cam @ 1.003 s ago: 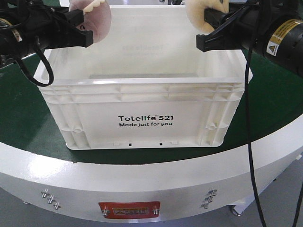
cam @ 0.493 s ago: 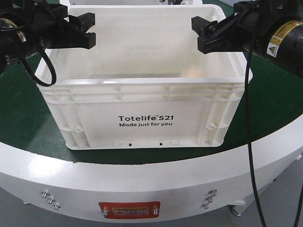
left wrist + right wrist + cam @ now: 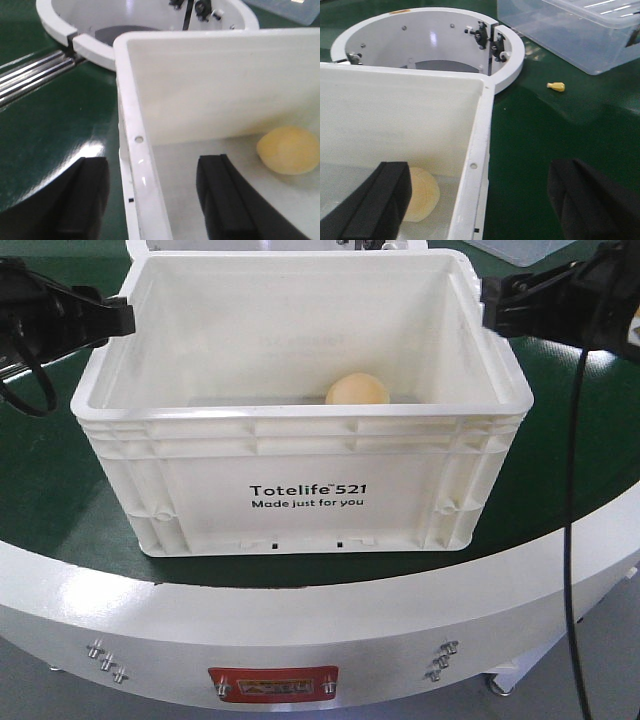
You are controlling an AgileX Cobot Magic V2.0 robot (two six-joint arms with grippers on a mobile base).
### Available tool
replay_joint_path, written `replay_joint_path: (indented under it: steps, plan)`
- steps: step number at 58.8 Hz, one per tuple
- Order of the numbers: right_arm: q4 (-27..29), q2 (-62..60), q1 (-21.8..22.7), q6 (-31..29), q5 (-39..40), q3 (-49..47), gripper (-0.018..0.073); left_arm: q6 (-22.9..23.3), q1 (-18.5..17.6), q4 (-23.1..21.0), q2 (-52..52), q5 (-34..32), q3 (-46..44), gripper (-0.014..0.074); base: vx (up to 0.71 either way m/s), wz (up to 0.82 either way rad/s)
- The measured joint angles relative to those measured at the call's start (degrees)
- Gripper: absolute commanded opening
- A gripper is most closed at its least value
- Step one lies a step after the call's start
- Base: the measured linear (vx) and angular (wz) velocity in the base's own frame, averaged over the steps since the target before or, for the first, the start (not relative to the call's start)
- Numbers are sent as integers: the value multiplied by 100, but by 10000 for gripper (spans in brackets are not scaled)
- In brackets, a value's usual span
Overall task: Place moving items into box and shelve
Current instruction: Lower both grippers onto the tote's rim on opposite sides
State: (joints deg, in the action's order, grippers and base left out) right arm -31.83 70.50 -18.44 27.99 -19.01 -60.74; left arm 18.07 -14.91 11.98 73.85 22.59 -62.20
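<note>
The cream-white box (image 3: 300, 495) stands on the green table, printed "Totelife 521". One of the moving items, a pale yellow-orange plush ball (image 3: 357, 392), lies on the box floor near the back wall, just right of the middle. It also shows in the left wrist view as the ball (image 3: 289, 150) and in the right wrist view as the ball (image 3: 422, 195). My left gripper (image 3: 112, 320) is open, its jaws astride the box's left rim (image 3: 132, 125). My right gripper (image 3: 495, 305) is open too, astride the right rim (image 3: 479, 145). Neither holds anything.
A white ring-shaped fixture (image 3: 512, 60) sits just behind the box. A clear plastic bin (image 3: 580, 30) stands at the back right, with a small yellow object (image 3: 556, 86) on the green surface near it. The table's white curved edge (image 3: 320, 610) runs in front.
Both grippers let go of the plush balls they held over the box. They then opened and moved outward to the box's side walls. A yellow ball now lies on the box floor.
</note>
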Motion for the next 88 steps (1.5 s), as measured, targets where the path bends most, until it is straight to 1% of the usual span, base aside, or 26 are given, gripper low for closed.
replay_joint_path:
  steps: [7, 12, 16, 25, 32, 44, 50, 63, 76, 88]
  plan:
    - [65, 206, 10, -13, -766, -699, 594, 7, 0, -16, 231, 536, -526, 503, 0, 0]
    - [298, 430, 23, -218, -1181, -1160, 594, 7, 0, -24, 440, 825, -977, 503, 0, 0]
    - [653, 640, 28, -566, -1438, -1538, 594, 7, 0, -24, 623, 1053, -1321, 503, 0, 0]
    - [1688, 1195, 28, -1584, -2023, -2226, 594, 7, 0, -36, 1074, 1523, -1922, 503, 0, 0]
    - [2018, 1546, 28, -1894, -2334, -2553, 594, 7, 0, -40, 1363, 1786, -2127, 503, 0, 0]
    - [2077, 1892, 28, -1926, -2682, -2674, 592, 7, 0, -52, 1732, 2187, -2160, 503, 0, 0]
    - [2089, 2009, 28, -1905, -2818, -2674, 592, 7, 0, -65, 1826, 2275, -2160, 503, 0, 0]
    - [2093, 2181, 28, -1690, -2880, -2674, 592, 7, 0, -175, 1859, 2278, -2160, 503, 0, 0]
    - [2100, 2338, 28, -1640, -3015, -2692, 592, 7, 0, -191, 1859, 2278, -2160, 503, 0, 0]
    - [2270, 2381, 28, -1610, -3086, -2692, 580, 7, 0, -194, 1859, 2328, -2160, 503, 0, 0]
